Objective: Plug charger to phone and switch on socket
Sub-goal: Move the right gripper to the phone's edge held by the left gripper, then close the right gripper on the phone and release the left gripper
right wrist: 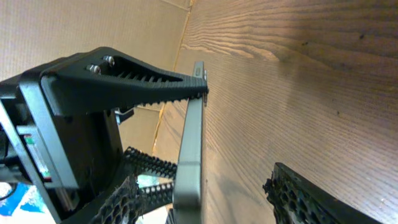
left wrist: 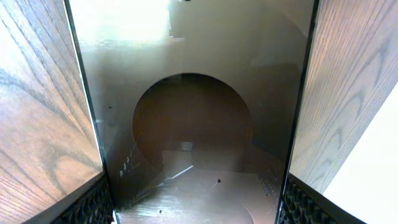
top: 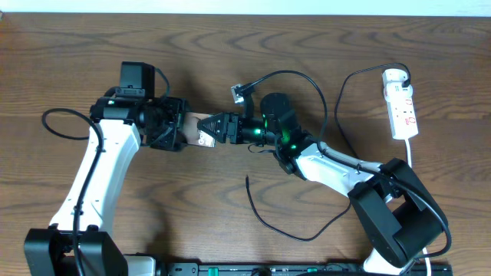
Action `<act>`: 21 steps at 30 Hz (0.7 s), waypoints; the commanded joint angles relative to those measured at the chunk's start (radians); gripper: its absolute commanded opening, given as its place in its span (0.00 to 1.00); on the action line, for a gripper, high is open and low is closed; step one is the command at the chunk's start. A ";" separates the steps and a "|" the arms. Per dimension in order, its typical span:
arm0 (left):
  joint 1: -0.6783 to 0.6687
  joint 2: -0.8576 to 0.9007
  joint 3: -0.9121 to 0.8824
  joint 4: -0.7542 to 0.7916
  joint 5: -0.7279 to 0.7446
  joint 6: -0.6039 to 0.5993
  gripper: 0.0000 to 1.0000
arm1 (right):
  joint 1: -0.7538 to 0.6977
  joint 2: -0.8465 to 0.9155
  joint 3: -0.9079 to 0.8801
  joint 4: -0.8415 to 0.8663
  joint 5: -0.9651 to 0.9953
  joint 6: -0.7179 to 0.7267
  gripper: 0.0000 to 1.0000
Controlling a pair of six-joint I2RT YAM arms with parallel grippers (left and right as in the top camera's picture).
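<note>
Left gripper [top: 178,132] is clenched on the phone [top: 202,130], pads [left wrist: 93,208] pressed on both long edges, mid-table [top: 77,61]. Right gripper [top: 221,127] sits at the phone's right end, jaws parted: the phone's end is between the fingers, touched by neither. Charger [top: 265,218] lies loose on the near side, ungripped. Socket [top: 402,107] is far right.

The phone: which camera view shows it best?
Left wrist: the phone fills the frame, glossy face visible. Overhead shows a small part between the left claw and right claw; right wrist shows only its thin edge.
</note>
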 commanded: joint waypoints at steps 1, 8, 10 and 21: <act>-0.011 -0.006 0.005 0.006 0.015 -0.026 0.07 | 0.018 0.002 0.015 0.002 0.008 -0.034 0.61; -0.011 -0.006 0.005 0.005 -0.016 -0.037 0.07 | 0.034 0.002 0.015 0.002 0.010 -0.066 0.54; -0.011 -0.006 0.005 0.005 -0.018 -0.037 0.07 | 0.039 0.002 0.015 0.002 0.013 -0.072 0.52; -0.039 -0.006 0.005 0.006 -0.045 -0.037 0.07 | 0.048 0.002 0.015 0.002 0.027 -0.072 0.43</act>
